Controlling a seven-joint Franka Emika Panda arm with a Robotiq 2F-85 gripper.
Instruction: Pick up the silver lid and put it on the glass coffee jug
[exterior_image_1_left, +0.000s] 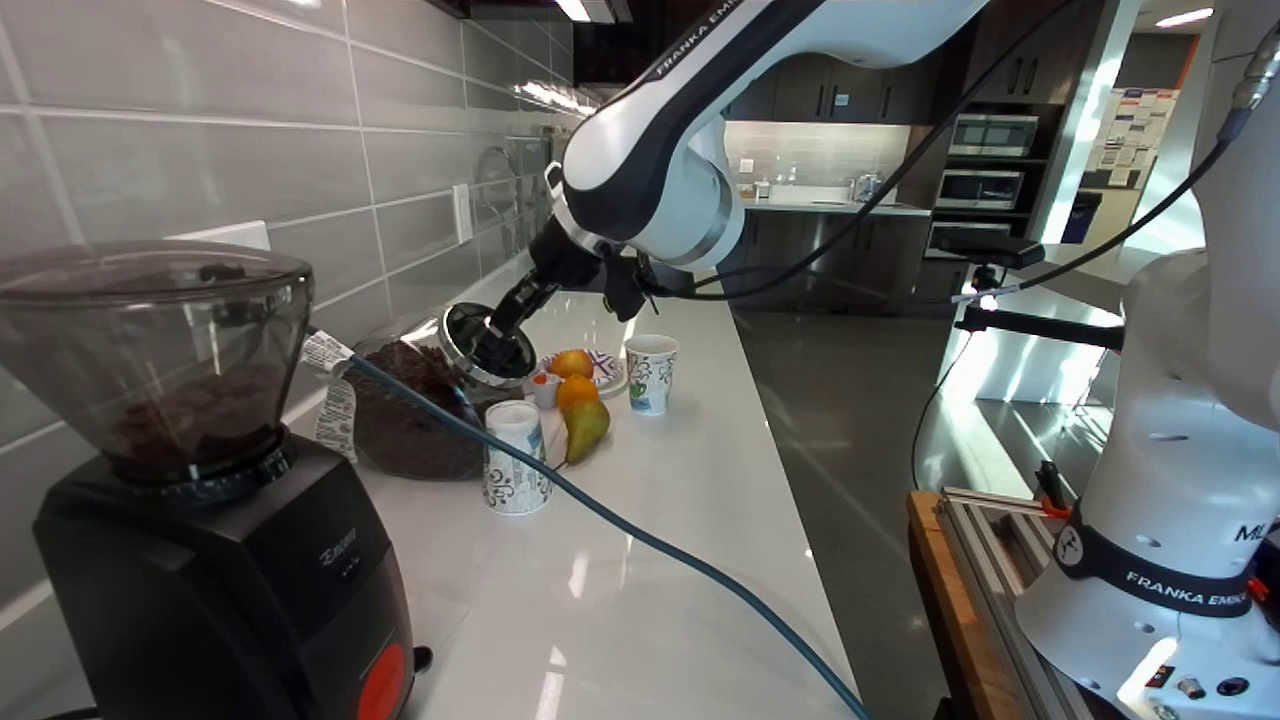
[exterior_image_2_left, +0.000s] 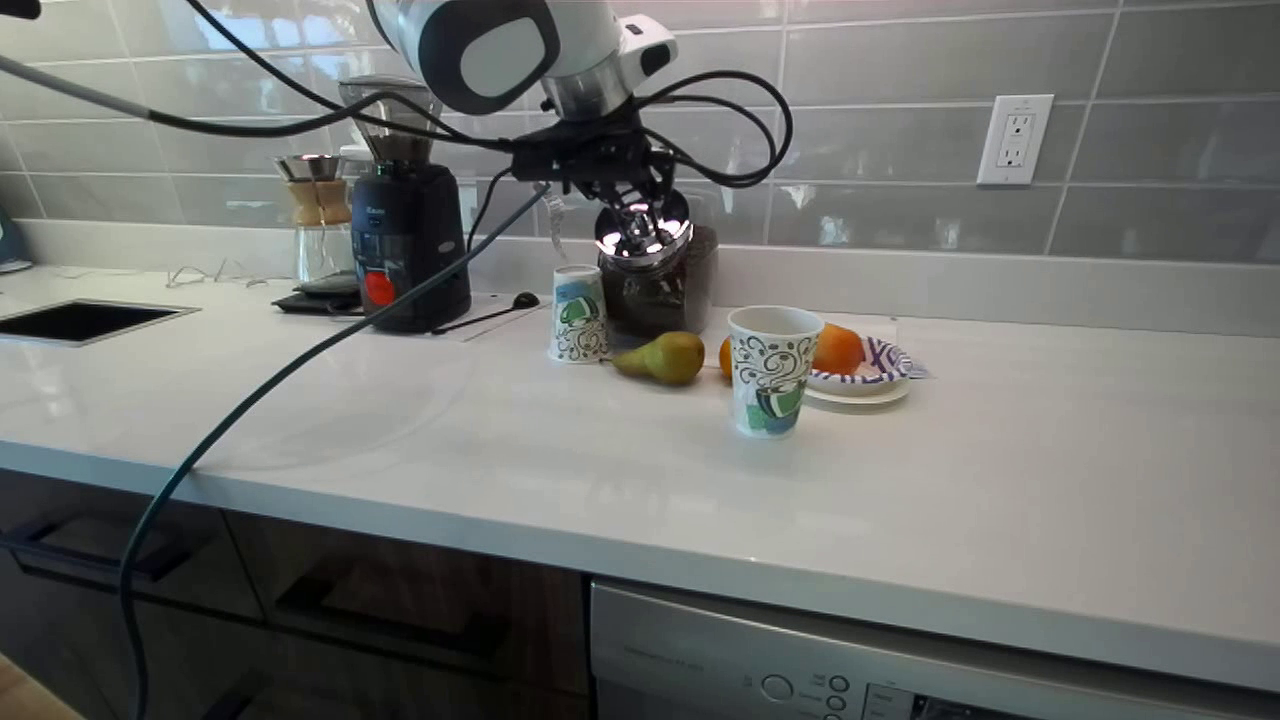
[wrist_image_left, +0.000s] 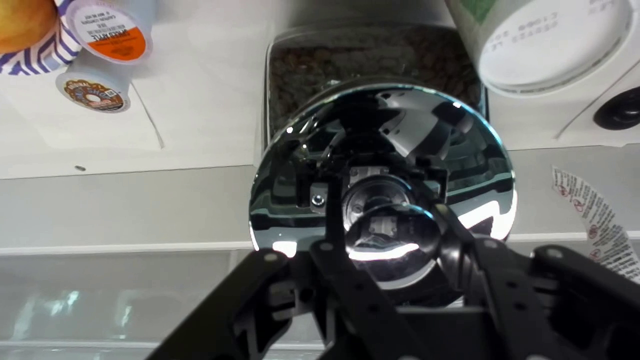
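Note:
The silver lid (wrist_image_left: 380, 130) is a round mirror-like disc with a round knob, seen tilted in the wrist view. It also shows in both exterior views (exterior_image_1_left: 464, 335) (exterior_image_2_left: 640, 240). The glass coffee jug (exterior_image_1_left: 420, 430) (exterior_image_2_left: 650, 300) (wrist_image_left: 300, 70) is full of dark beans and stands by the wall; no handle shows. The lid lies at its slanted mouth, hiding it; I cannot tell whether it is fully seated. My gripper (wrist_image_left: 392, 220) is above the lid, its fingers against both sides of the knob. It also shows in an exterior view (exterior_image_1_left: 495, 340).
An upside-down paper cup (exterior_image_1_left: 515, 465) and a pear (exterior_image_1_left: 585, 430) stand close by the jug. An upright paper cup (exterior_image_2_left: 770, 375) and a plate (exterior_image_2_left: 885, 365) with an orange are farther along. The black grinder (exterior_image_2_left: 410, 240) and a blue cable (exterior_image_1_left: 650, 530) are nearby. Wall tiles are behind.

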